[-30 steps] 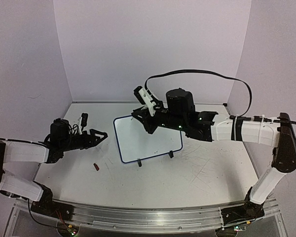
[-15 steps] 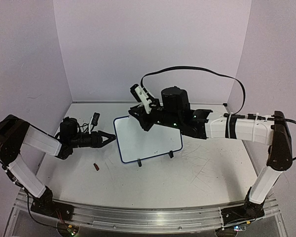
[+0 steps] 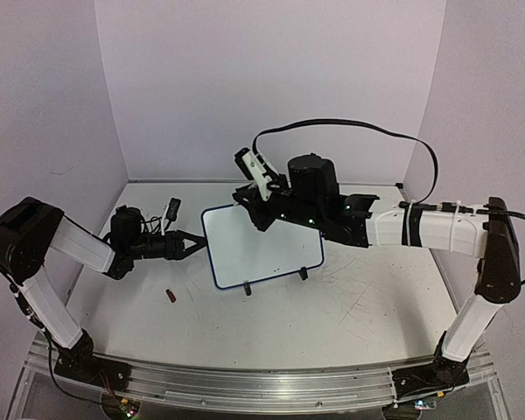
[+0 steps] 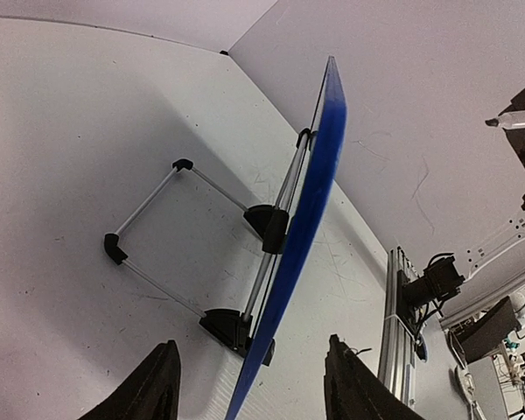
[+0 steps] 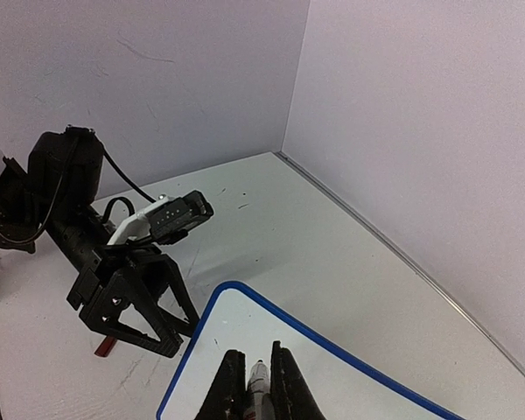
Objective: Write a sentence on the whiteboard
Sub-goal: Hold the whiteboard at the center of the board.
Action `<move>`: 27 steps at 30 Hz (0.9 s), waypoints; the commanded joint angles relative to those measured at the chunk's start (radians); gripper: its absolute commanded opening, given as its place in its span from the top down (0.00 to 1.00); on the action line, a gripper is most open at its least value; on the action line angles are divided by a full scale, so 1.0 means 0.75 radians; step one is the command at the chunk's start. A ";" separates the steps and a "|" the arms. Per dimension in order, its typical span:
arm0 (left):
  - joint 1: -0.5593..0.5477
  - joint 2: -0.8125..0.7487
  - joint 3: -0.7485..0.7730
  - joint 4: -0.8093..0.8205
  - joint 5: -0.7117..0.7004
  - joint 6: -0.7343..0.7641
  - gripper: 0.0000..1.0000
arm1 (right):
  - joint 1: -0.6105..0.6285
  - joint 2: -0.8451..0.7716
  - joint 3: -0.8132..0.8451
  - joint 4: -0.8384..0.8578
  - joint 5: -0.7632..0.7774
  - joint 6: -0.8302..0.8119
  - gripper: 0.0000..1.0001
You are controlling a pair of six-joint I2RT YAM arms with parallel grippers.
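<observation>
On the scratched white desk [image 3: 350,306] the whiteboard [image 3: 262,245] stands propped at frame centre, likely light and tippy, so you should take its stiff left rim, which your left end effector [image 3: 191,245] straddles half-open, while your right end effector [image 5: 255,372] pinches a marker [image 5: 260,389].
</observation>
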 commanded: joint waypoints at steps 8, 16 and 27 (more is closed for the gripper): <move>0.021 0.054 0.091 0.085 0.071 0.040 0.54 | 0.012 0.014 0.058 0.048 0.003 -0.031 1.00; 0.017 0.107 0.130 0.128 0.133 0.055 0.60 | 0.030 0.106 0.129 0.026 -0.066 -0.006 1.00; -0.002 0.152 0.173 0.145 0.140 0.102 0.77 | 0.064 0.235 0.209 0.030 -0.095 -0.032 1.00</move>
